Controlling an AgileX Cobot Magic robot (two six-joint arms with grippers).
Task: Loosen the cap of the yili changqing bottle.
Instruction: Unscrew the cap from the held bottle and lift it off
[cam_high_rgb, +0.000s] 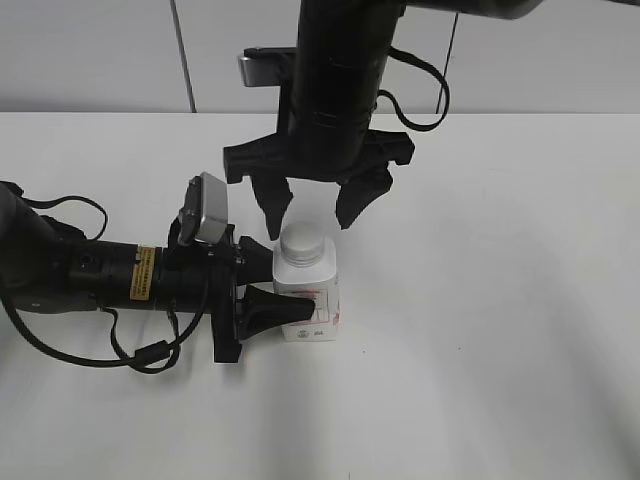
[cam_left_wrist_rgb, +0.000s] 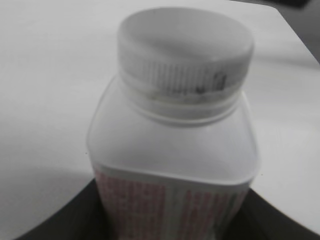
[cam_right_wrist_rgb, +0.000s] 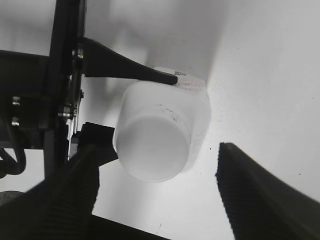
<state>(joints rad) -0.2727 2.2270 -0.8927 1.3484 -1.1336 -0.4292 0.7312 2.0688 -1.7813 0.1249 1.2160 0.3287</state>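
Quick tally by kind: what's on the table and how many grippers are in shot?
Bottles: 1, the yili changqing bottle, upright on the table.
Caps: 1, the cap, on the bottle's neck.
Grippers: 2, left gripper shut on the bottle body, right gripper open above the cap.
Total: 4
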